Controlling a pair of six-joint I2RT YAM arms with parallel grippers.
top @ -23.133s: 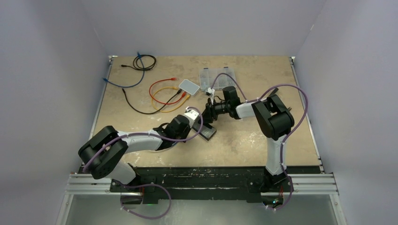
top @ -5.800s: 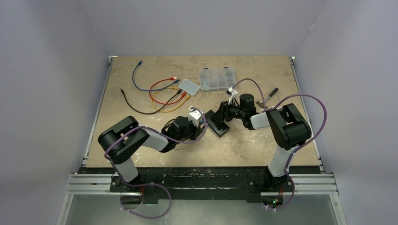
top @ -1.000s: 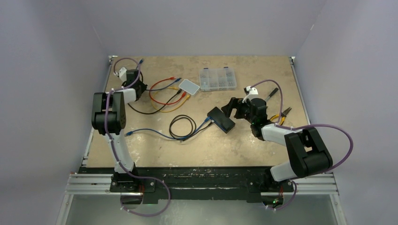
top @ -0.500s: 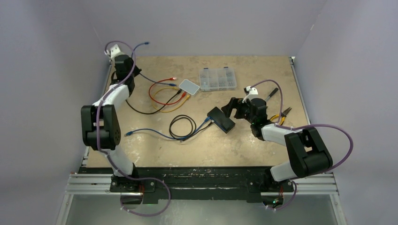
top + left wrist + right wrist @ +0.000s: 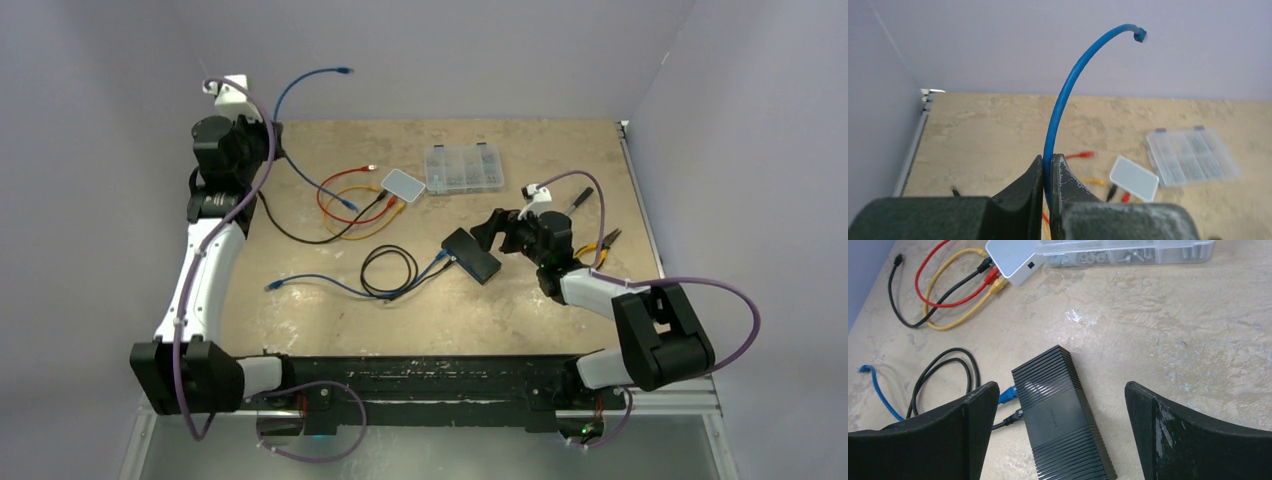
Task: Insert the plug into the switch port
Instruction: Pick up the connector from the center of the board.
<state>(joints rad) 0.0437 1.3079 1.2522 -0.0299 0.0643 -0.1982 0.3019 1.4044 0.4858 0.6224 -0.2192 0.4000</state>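
Robotics lab cell: bare lilac walls (image 5: 430, 60) enclose a scuffed table (image 5: 480, 315) with patch cables (image 5: 991, 275), network switch (image 5: 472, 255), parts box (image 5: 463, 167).

Since the earlier frames: left gripper (image 5: 1049, 167) went from mid-table to the far-left corner, clamped the blue cable (image 5: 1060, 105) and raised it off the table. Its free plug (image 5: 1139, 34) now arcs high. Right gripper (image 5: 1060, 390) has backed off the switch (image 5: 1058, 420), jaws wide.
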